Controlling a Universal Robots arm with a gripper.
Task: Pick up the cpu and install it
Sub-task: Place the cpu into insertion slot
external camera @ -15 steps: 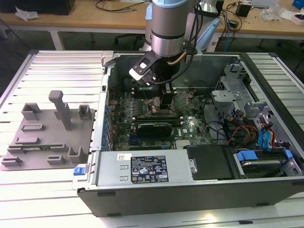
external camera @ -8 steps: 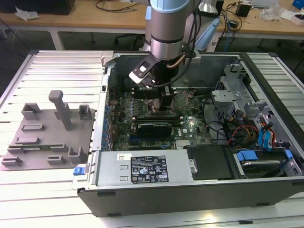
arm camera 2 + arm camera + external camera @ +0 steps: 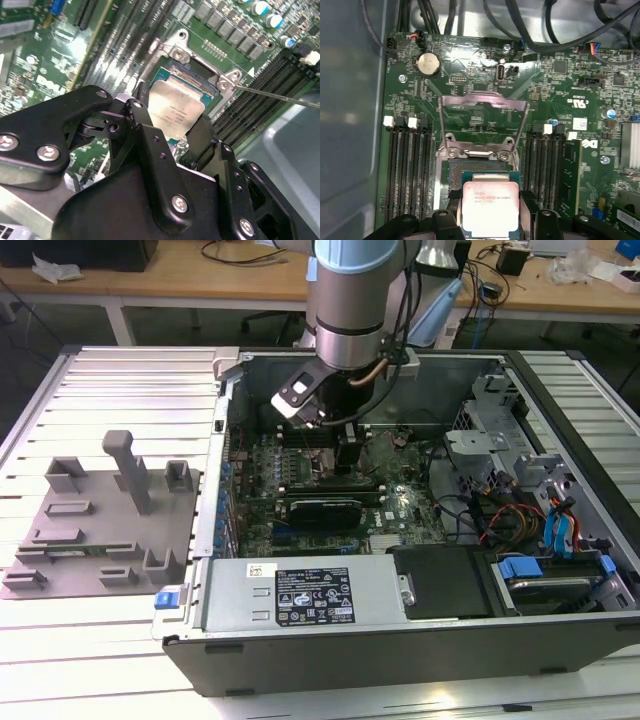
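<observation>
Black tool (image 3: pixel 170 124) clamps the silver cpu (image 3: pixel 179 107) by its sides over the socket (image 3: pixel 470 170).

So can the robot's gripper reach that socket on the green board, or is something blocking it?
Probably yes. The metal cover is flipped up, leaving the socket bare, and the gripper holds the cpu close over it.

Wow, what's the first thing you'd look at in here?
The shiny square cpu stands out in both wrist views, pinched in the black gripper over the open socket on the green board. In the exterior view, the big arm reaches down into the open computer case. A grey plate with posts lies to the exterior view's left of the case.
</observation>
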